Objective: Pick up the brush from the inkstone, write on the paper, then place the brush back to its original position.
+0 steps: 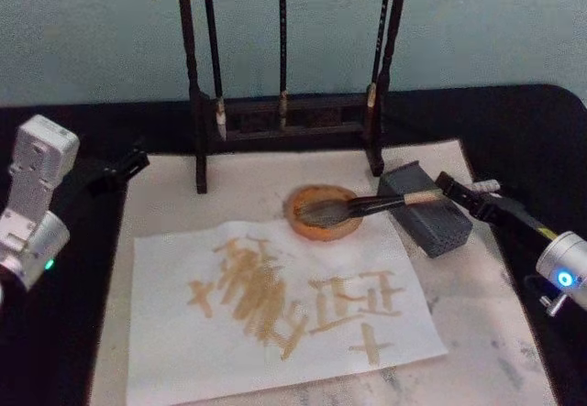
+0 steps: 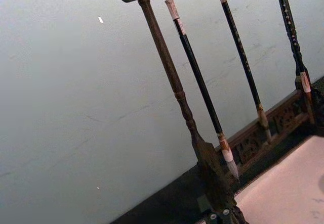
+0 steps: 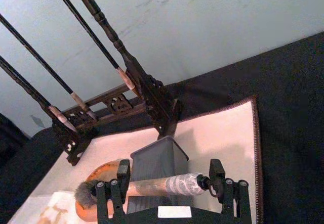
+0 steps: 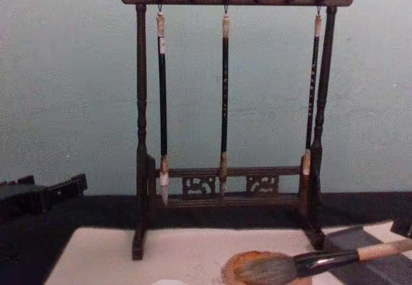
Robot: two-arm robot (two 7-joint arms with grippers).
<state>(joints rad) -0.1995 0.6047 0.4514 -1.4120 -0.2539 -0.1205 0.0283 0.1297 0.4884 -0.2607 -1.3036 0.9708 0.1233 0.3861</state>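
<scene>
Right gripper: The right gripper sits low at the tail end of the brush, its fingers spread wide and clamped on nothing.
Contact: The pale handle's end lies right at the fingertips; whether a finger touches it cannot be made out.
Brush position: Its bristle head lies in the inkstone, and its handle is propped on the dark grey block just below the gripper.
Brush axis: It lies nearly level, with the handle end nearest the gripper and the bristles pointing away from it.
Paper: The paper lies flat past the inkstone from the gripper, marked with tan strokes.
Hidden: In the right wrist view the gripper's own left finger cuts off the dark part of the handle and the right side of the inkstone.
Left gripper: The left gripper is parked well apart, across the paper.
</scene>
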